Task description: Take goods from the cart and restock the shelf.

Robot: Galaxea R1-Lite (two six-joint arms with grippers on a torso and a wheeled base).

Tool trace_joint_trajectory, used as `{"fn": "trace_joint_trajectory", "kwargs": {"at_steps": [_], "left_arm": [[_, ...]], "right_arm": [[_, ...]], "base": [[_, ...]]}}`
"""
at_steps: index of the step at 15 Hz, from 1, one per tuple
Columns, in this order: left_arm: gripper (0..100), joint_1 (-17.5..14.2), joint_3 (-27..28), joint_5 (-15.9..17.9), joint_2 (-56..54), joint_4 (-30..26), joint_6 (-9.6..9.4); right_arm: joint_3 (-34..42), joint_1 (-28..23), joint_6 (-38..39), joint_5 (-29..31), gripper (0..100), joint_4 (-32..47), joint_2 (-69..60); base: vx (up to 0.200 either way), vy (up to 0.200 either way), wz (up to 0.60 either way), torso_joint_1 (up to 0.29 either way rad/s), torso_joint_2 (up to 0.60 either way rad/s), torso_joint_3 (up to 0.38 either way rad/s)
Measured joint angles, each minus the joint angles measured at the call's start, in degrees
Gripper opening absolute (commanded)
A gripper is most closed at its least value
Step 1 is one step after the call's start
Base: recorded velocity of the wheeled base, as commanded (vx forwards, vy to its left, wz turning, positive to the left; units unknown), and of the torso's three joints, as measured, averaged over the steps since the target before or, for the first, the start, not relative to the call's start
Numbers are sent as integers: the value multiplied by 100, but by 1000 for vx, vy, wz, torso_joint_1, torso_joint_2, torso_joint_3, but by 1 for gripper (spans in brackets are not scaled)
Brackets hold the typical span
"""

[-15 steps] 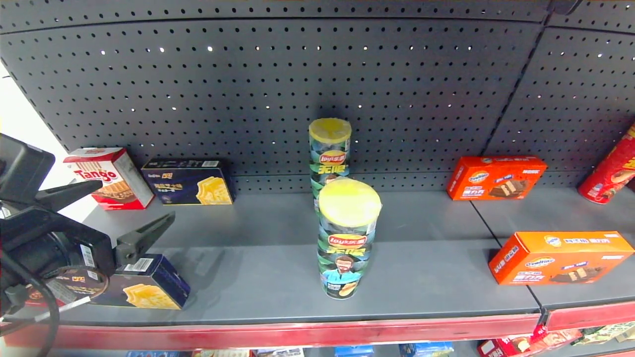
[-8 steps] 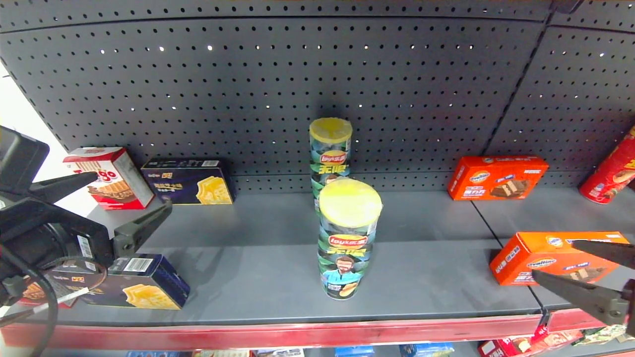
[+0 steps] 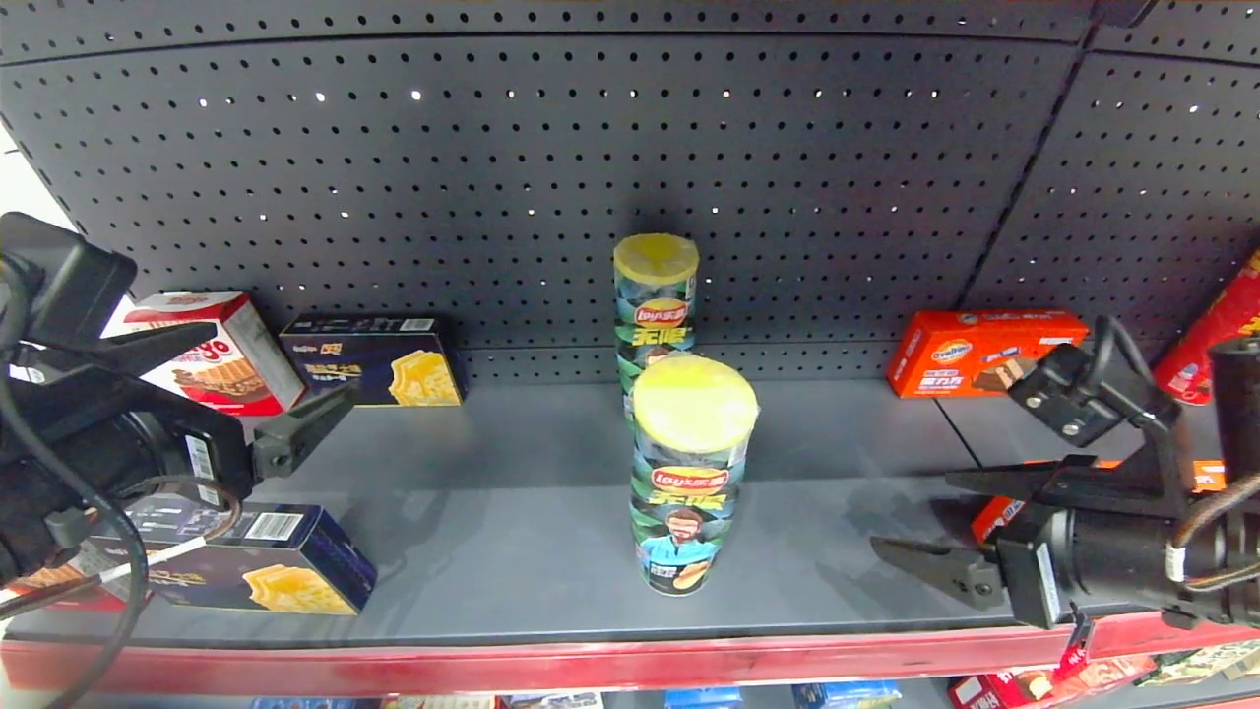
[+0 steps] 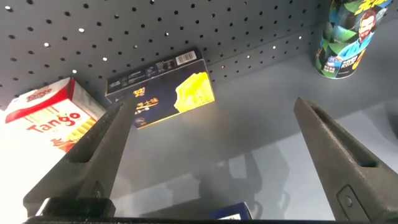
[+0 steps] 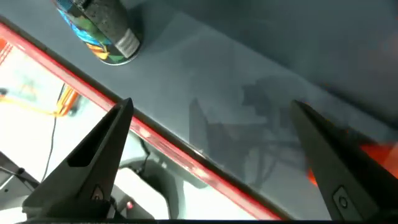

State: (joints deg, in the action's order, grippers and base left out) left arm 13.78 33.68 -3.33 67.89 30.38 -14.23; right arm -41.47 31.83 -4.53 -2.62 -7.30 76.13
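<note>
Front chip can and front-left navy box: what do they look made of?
Front chip can: probably a paperboard tube with glossy printed wrap, judging by its sheen; lid looks like matte yellow plastic. Navy box: printed paperboard, semi-gloss, with crisp folded edges.

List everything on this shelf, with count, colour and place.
tall cardboard chip cans with yellow plastic lids: 2, green-blue pattern, shelf centre, upright, one behind the other
flat dark blue cardboard boxes: 2, navy with yellow picture, one back left, one front left
red-and-white cardboard wafer boxes: 2, one back left corner, one front left and mostly hidden
flat orange cardboard boxes: 2, one back right, one front right and mostly hidden
red cylindrical can: 1, far right, tilted
grey metal shelf: 1, red front edge
dark perforated back panel: 1, behind the shelf
left tool: 1, black, open, above the shelf's left side
right tool: 1, black, open, front right
</note>
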Motion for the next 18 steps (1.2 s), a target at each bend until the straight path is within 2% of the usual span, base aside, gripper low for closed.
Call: {"fn": "trace_joint_trajectory", "kwargs": {"at_steps": [6,18], "left_arm": [[100,-5,132,2,221,132,0],[100,-44,315,2,551,308,0]], "right_arm": [[-634,400,-2,107,100,0,874],[-1429,714,-9,191,100,-6,1770]], "base": [[0,0,0,0,0,0],[0,0,0,0,0,0]]}}
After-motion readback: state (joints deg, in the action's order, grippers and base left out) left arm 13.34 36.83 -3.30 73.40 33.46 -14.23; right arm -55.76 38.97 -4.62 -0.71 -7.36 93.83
